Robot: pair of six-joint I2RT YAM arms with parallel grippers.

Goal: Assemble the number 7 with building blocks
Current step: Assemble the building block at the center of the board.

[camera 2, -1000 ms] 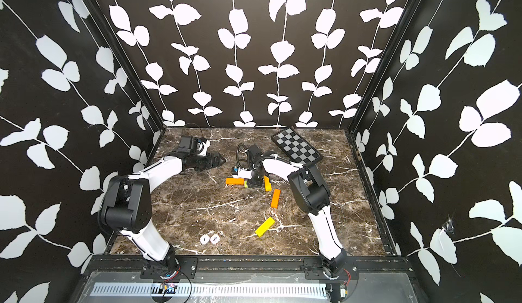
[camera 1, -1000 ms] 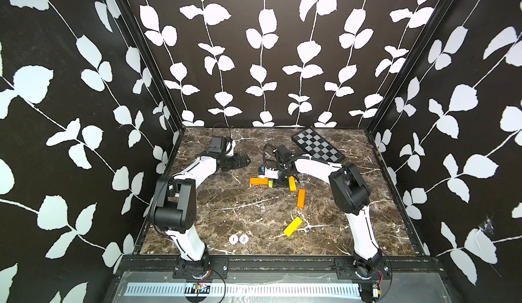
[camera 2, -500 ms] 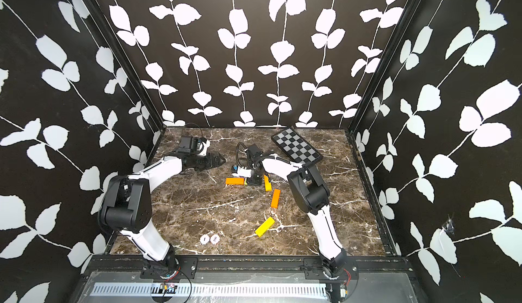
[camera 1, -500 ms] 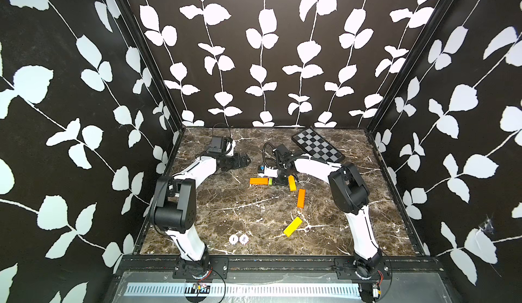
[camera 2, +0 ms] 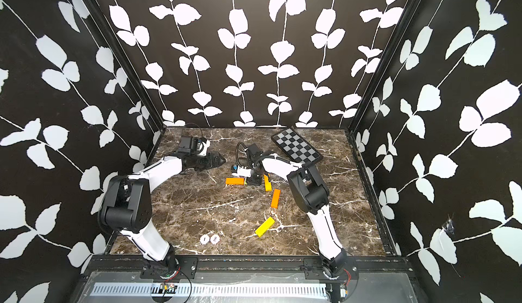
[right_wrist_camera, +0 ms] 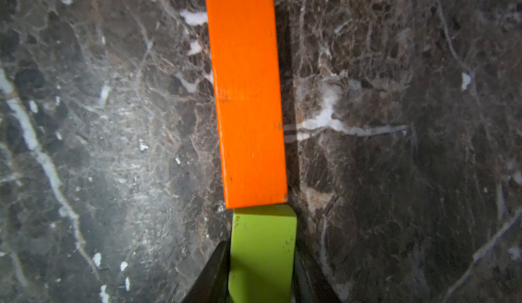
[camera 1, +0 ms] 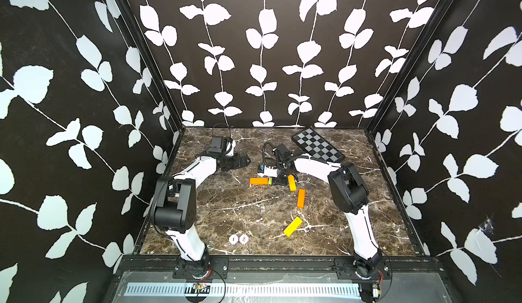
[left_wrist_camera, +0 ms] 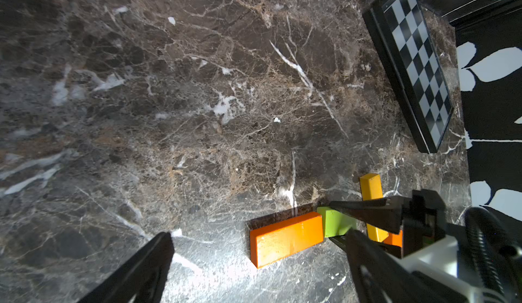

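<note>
Right wrist view: lime-green block [right_wrist_camera: 264, 222] sits between the jaws of the right gripper [right_wrist_camera: 261, 245], pinched on its two long sides. Jaws are nearly closed, gripping it. Its free short end butts against the short end of an orange block [right_wrist_camera: 247, 95], touching, shifted a little sideways, both roughly in one line. Can't tell if the green block lies flat on the table [right_wrist_camera: 99, 146] or is slightly raised.

In both top views the orange and green pair makes a short crosswise stroke mid-table, orange end toward the robot's left. On the other side of the right gripper, a darker yellow block [camera 1: 291, 182] lies lengthwise, slightly slanted, just beside the jaws. Contact unclear. A second orange block [camera 1: 301, 198] comes next toward the arm bases, close to the yellow block's end. Can't tell if they touch. A bright yellow block [camera 1: 292, 226] lies slanted, closer to the bases, apart from the others.

Left gripper [camera 1: 246, 159]: jaws spread wide, nothing held, on the far left part of the table, apart from the blocks.

Checkerboard [camera 1: 317, 145] is at the far right corner. Two white round tokens [camera 1: 238, 239] sit side by side near the front edge.
</note>
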